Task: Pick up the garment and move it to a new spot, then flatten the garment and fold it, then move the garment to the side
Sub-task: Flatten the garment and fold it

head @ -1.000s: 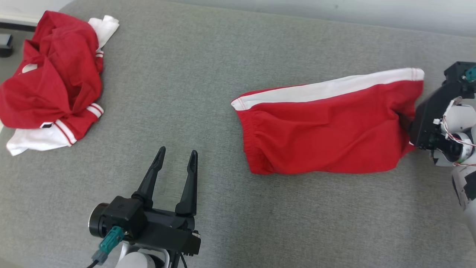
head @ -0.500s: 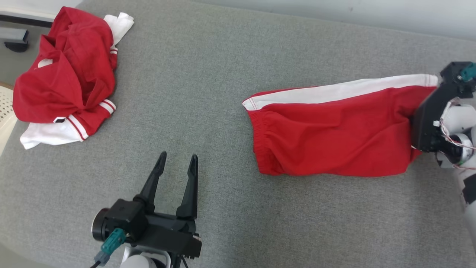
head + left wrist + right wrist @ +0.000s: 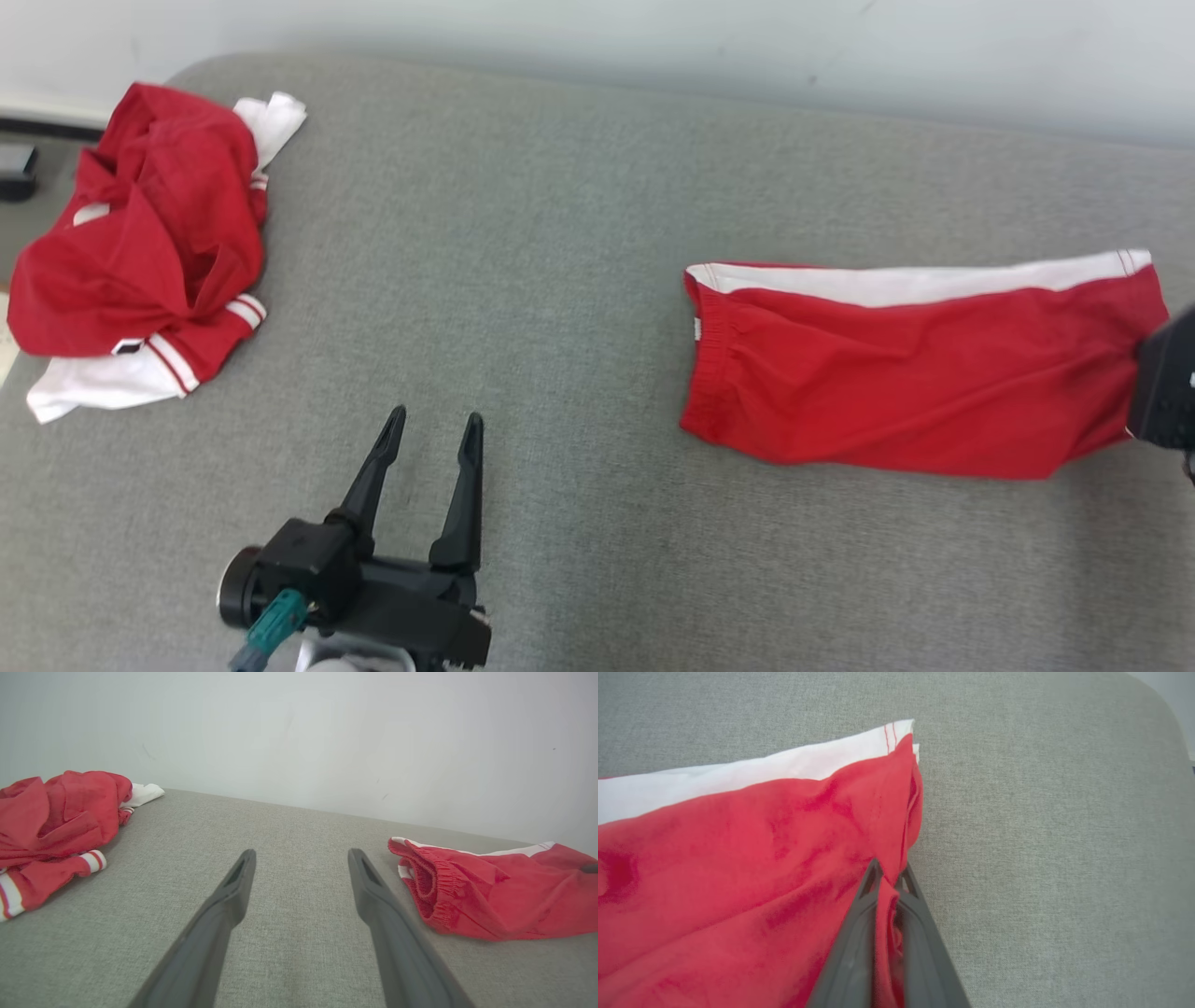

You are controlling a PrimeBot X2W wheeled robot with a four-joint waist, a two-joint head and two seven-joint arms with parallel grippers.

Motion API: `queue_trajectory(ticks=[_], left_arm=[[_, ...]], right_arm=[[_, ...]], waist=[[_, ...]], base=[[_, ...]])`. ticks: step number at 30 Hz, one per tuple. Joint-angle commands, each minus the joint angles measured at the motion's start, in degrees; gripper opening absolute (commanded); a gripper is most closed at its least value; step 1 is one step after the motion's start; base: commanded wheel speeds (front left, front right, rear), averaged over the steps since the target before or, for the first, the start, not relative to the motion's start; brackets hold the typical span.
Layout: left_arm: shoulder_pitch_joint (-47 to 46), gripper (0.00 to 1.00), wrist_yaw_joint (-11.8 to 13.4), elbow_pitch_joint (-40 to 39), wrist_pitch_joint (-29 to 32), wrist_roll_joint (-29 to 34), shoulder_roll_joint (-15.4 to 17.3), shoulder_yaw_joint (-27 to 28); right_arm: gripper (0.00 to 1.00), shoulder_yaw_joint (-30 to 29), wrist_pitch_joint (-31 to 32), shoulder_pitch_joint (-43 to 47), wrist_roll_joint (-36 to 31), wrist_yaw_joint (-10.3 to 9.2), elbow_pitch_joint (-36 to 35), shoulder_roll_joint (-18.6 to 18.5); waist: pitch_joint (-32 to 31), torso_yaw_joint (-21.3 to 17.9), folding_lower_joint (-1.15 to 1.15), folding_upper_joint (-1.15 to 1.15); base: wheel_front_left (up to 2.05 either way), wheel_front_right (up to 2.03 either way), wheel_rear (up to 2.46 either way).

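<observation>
The garment (image 3: 915,373) is a pair of red shorts with a white side stripe, folded and lying flat on the right of the grey cushioned surface (image 3: 560,233). Its elastic waistband points left and its leg hem points right. My right gripper (image 3: 889,865) is shut on the red hem at the garment's (image 3: 738,858) right end; its black body (image 3: 1167,392) shows at the head view's right edge. My left gripper (image 3: 437,415) rests open and holds nothing at the lower left, well left of the garment (image 3: 490,896). Between the left gripper's (image 3: 302,853) fingers lies bare grey fabric.
A crumpled red and white garment pile (image 3: 140,243) lies at the far left of the surface, also seen as the pile (image 3: 51,821) left of my left fingers. A pale wall (image 3: 653,37) runs along the back edge. The surface's rounded corner (image 3: 1157,700) is near the right gripper.
The right gripper has shut on the garment's hem and drawn it to the right, sliding the whole of it along. The head camera has tilted up. The left gripper stays open in place.
</observation>
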Motion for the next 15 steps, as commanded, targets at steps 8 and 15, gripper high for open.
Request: queue_trajectory(ticks=[8, 15], left_arm=[[2.9, 1.0, 0.8, -0.6, 0.2, -0.7, 1.3, 0.7], [4.0, 1.0, 1.2, -0.6, 0.5, -1.2, 1.5, 0.6]], right_arm=[[0.0, -5.0, -0.5, 6.6, -6.7, -0.15, -9.1, 2.1], [0.0, -2.3, -2.0, 6.7, -8.1, -0.15, -10.7, 4.6]], waist=[[-3.5, -2.4, 0.0, 0.0], [-4.8, -2.5, 0.0, 0.0]], base=[[0.0, 0.0, 0.0], [0.0, 0.0, 0.0]])
